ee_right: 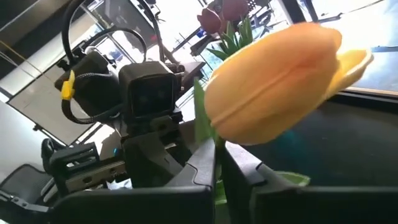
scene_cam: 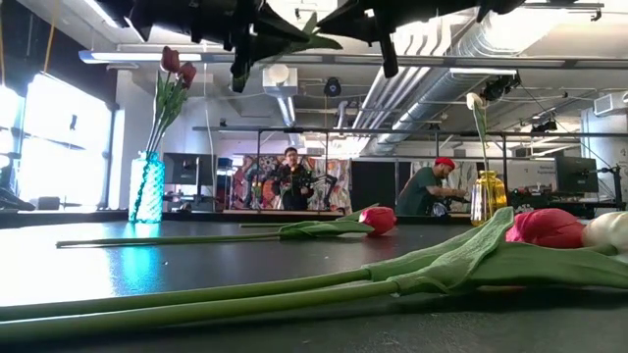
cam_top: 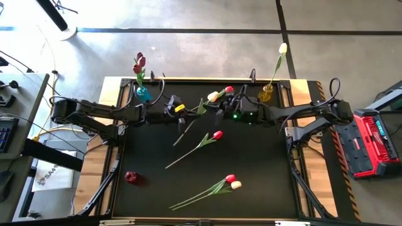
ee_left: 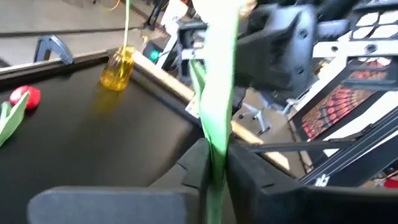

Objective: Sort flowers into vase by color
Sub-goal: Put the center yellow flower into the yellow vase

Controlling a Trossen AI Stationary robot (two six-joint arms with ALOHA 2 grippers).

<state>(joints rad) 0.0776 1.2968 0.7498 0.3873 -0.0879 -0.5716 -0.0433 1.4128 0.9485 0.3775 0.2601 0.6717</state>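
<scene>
Both grippers hold one cream tulip [cam_top: 213, 96] high above the black table, near its far edge. My left gripper [cam_top: 193, 108] is shut on its green stem. My right gripper [cam_top: 218, 102] faces it and is shut just under the head [ee_right: 273, 81]. A blue vase [cam_top: 143, 94] at the far left holds dark pink tulips [cam_top: 139, 63]. A yellow vase [cam_top: 267, 94] at the far right holds a cream tulip [cam_top: 282, 48]. A red tulip [cam_top: 217, 134] and a pink and cream pair [cam_top: 232, 182] lie flat on the table. My left gripper [ee_left: 216, 165] pinches the tulip's stem and leaf [ee_left: 217, 124] between its two fingers, coming level from the table's left, with the fingers across the stem. The stem's lower end [cam_top: 181, 129] hangs below, clear of the table. My right gripper [ee_right: 219, 162] pinches the stem [ee_right: 202, 121] just below the cream head between its two fingers, coming level from the table's right. The head stands out above the fingers, lifted clear.
A small red vase [cam_top: 130, 177] stands near the table's left edge. Another red head [cam_top: 228, 91] shows beside my right gripper, and on the table in the left wrist view [ee_left: 25, 96]. The table's middle holds only the lying tulips. People stand far off in the room [scene_cam: 432, 186].
</scene>
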